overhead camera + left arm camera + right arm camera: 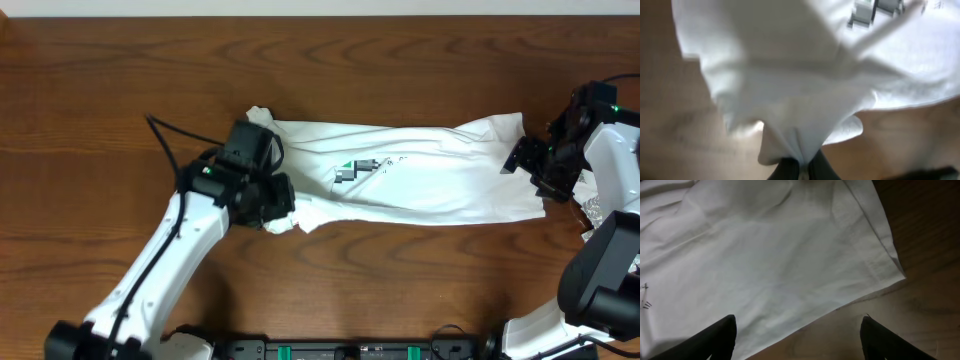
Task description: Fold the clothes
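Setup for folding: my left pincer [801,169] pinches the T-shirt [430,175]; my right pincer [797,342], spread above the opposite hem, should next close on it.

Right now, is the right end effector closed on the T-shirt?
No, the right end effector is wide open, and the T-shirt lies flat, ungripped, ahead of it.

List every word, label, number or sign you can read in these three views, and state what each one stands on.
No text can be read in any view.
Chest graphic on the white T-shirt: a blocky green, grey and black pattern, no legible letters.
Faint marks beside the graphic: too small overhead, blurred in the left wrist view.
Tiny dark strokes on the shirt in the right wrist view: too small to read.
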Tool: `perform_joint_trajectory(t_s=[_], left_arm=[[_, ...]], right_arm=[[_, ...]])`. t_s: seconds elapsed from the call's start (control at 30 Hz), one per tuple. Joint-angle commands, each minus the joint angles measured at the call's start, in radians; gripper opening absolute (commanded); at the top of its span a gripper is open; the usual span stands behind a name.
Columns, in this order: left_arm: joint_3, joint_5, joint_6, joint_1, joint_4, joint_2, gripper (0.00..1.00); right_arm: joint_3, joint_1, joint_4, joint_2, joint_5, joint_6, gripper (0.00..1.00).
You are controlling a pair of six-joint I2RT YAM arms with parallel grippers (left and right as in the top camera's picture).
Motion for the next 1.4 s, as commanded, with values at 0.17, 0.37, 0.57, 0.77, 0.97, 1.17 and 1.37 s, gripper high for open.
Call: perform_joint_trajectory(t_s=[0.17, 0.37, 0.57, 0.77, 0.97, 1.17, 1.37], left_arm=[[0.006, -0.014, 0.035, 0.036, 0.162, 0.184, 0.06], [0.045, 0.043, 0.047, 0.090, 0.202, 0.202, 0.06], [0.094, 0.038, 0.088, 0.142, 0.241, 0.203, 0.06], [0.094, 0.036, 0.102, 0.185, 0.317, 0.238, 0.06], [0.094, 0.019, 0.142, 0.186, 0.337, 0.304, 0.38], [0.094, 0.013, 0.152, 0.186, 0.314, 0.309, 0.48], [0.093, 0.013, 0.164, 0.186, 0.265, 0.309, 0.48]], right_arm=[[0.000, 0.006, 0.000, -0.010, 0.003, -0.009, 0.78], [0.000, 0.010, 0.003, -0.010, 0.003, -0.009, 0.78], [0.000, 0.010, 0.008, -0.010, 0.003, -0.009, 0.78], [0.000, 0.010, 0.010, -0.010, 0.003, -0.009, 0.78], [0.000, 0.010, 0.002, -0.010, 0.003, -0.009, 0.78], [0.000, 0.010, -0.018, -0.010, 0.003, -0.024, 0.78], [-0.002, 0.010, -0.131, -0.010, 0.003, -0.024, 0.80]])
